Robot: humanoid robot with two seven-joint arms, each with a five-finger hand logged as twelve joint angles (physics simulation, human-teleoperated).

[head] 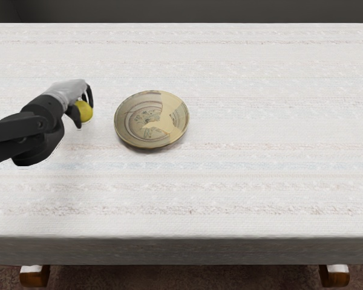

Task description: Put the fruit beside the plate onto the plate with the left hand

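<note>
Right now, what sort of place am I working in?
Probably a bare simulated tabletop set-up, loosely like a dining table. What shows it: one long white table on wooden feet, a single tan plate on it, and a small yellow fruit beside the plate, grasped by the left hand.

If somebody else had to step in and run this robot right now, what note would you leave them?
Left hand: fingers curled around the yellow fruit, coming in from the left side of the table.
Right hand: not in view.
Fruit: left of the plate, apart from it; whether it is lifted off the table cannot be told.
Plate: near the table's middle, nothing on it.
Done: the fruit looks grasped.
Left: carry it right over the plate, set it down, let go.
</note>
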